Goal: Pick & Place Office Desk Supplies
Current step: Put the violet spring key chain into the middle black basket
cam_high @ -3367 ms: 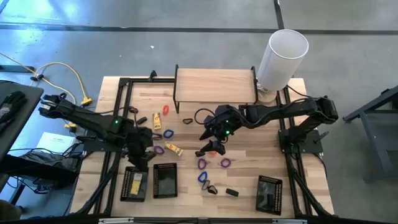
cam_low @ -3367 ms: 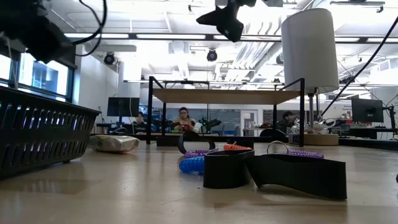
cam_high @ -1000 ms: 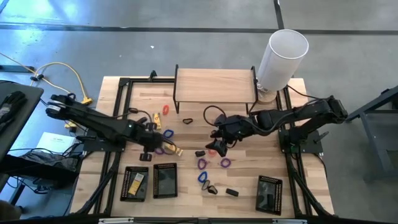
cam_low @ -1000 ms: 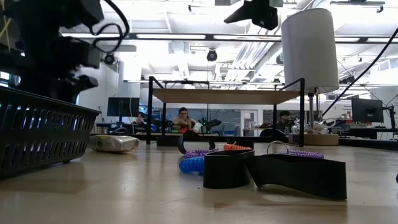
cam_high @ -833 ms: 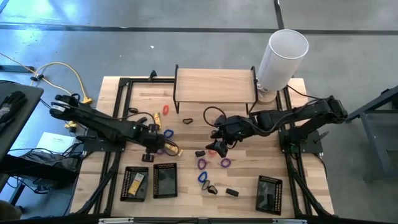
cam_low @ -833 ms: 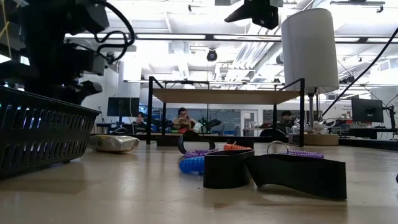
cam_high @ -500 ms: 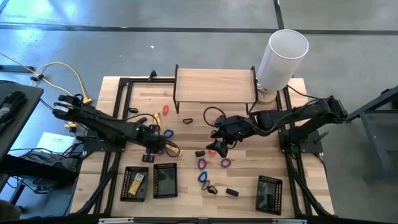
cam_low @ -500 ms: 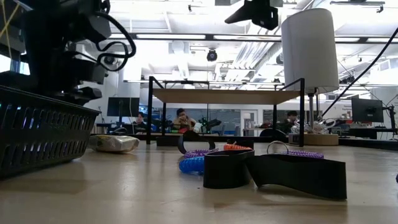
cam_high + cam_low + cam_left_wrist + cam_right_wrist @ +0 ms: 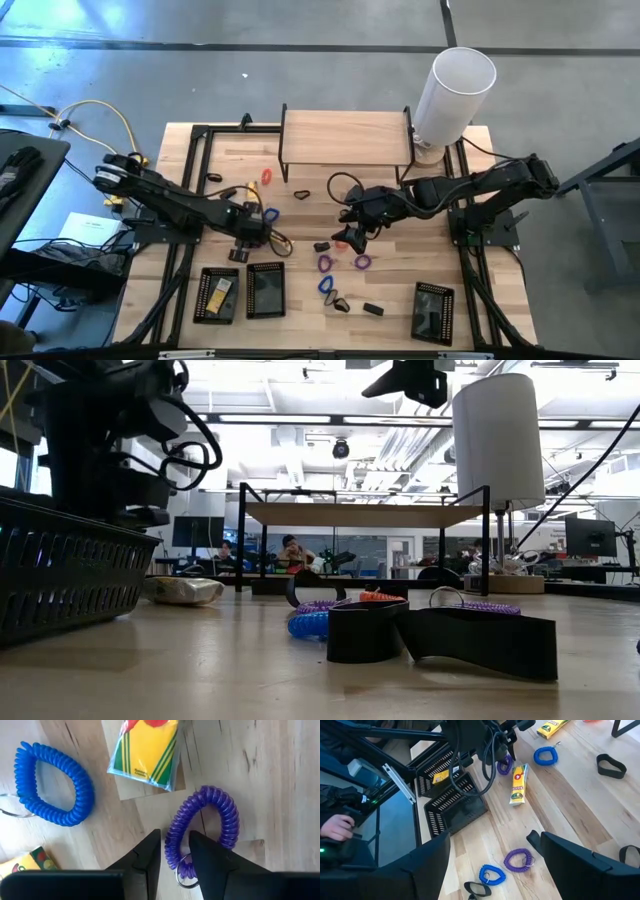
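My left gripper (image 9: 172, 851): fingers pinching the purple coil loop (image 9: 202, 827) on the tabletop.
Beside it: blue coil loop (image 9: 52, 785); yellow crayon packet (image 9: 147, 750).
My right gripper (image 9: 490, 852): jaws spread wide, empty, above mid-table.
Nearby: black mesh trays (image 9: 248, 290).

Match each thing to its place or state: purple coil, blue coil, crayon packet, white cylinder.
Things:
1. purple coil
2. blue coil
3. crayon packet
4. white cylinder

Places or states:
a. upright at a corner of the table
b. one side of it between the jaws of the left gripper
c. flat on the wood, clear of the jaws
d. yellow with green stripes

Pairs: 1-b, 2-c, 3-d, 4-a
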Tool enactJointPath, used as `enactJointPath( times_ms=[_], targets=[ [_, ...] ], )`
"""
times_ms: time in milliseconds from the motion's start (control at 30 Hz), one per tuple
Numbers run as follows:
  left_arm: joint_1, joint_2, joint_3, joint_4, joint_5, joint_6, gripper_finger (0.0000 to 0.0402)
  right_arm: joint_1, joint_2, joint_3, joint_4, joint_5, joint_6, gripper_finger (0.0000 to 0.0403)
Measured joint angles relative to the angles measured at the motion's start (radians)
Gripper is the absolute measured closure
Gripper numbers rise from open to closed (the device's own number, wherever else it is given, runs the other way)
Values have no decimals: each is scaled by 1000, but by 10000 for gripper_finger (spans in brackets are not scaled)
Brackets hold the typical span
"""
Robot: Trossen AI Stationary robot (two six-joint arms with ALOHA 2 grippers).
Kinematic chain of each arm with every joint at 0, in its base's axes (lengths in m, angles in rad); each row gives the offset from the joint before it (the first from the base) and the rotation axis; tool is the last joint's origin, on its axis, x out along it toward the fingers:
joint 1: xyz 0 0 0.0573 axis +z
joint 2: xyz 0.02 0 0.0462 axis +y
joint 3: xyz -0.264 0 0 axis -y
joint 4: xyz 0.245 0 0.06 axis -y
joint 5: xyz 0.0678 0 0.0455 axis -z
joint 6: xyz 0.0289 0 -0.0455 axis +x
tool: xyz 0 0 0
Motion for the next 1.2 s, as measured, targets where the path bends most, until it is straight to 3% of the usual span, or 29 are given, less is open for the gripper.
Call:
enactJointPath(
  times_ms=[333, 600, 767, 1000, 1200],
  targets=[
    [-6, 24, 0, 6, -34, 23, 390, 0, 0, 0, 0, 1, 0, 105],
    [-27, 12, -1, -2, -50, -46, 398, 7, 0, 0, 1, 6, 18, 105],
    [-51, -82, 12, -26, -62, -111, 399, 22, 0, 0, 2, 47, 55, 105],
    [-93, -197, 55, -222, -105, -226, 400, 56, 0, 0, 3, 154, 57, 105],
    [-138, -260, 237, -473, -80, -356, 400, 78, 0, 0, 22, 266, 54, 105]
  ],
)
